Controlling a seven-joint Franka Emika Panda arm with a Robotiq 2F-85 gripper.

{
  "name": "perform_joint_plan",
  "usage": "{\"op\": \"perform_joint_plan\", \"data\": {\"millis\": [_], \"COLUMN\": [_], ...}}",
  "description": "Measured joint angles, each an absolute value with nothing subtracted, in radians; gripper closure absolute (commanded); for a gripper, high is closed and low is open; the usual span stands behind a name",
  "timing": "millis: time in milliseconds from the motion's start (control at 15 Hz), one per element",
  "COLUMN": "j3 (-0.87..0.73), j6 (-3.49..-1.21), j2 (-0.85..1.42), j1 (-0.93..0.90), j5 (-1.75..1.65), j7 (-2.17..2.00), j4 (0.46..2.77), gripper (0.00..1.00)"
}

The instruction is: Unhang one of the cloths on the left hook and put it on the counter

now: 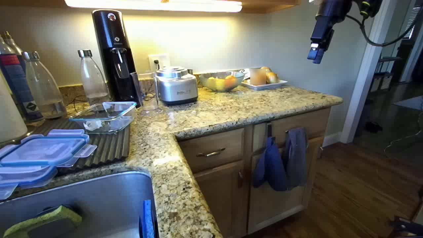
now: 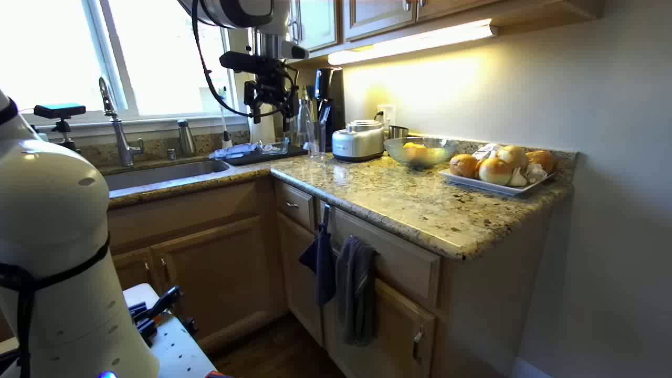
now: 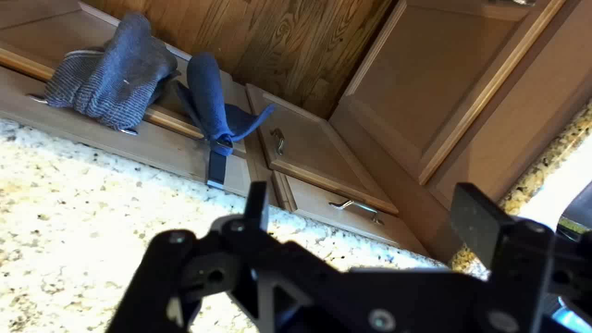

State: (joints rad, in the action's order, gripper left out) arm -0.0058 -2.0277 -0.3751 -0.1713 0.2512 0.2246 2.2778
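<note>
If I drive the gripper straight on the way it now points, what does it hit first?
Probably the wooden floor: the open gripper points down, apparently in front of the counter rather than over it. Depth is unclear, so it might clip the counter's edge first.

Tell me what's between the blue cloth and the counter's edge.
In the wrist view, a dark hook against the wooden cabinet front; the blue cloth hangs from it, below the counter.

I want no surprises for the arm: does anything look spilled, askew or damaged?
No spill or damage stands out. Mildly askew: the blue-rimmed lids overlap unevenly beside the sink, rather than stacked squarely.
</note>
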Motion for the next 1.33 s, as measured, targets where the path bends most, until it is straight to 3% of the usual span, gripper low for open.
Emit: {"op": "perform_joint_plan", "data": {"millis": [667, 1333], "j3": [-0.002, 0.007], "j6": [-2.036, -2.341], "j2": [-0.364, -0.192], "j1": [-0.167, -0.142], "j5": [0.252, 0.244], "j7": [0.219, 0.211], "j4": [2.279, 2.369], "gripper": [0.00, 0.00]}}
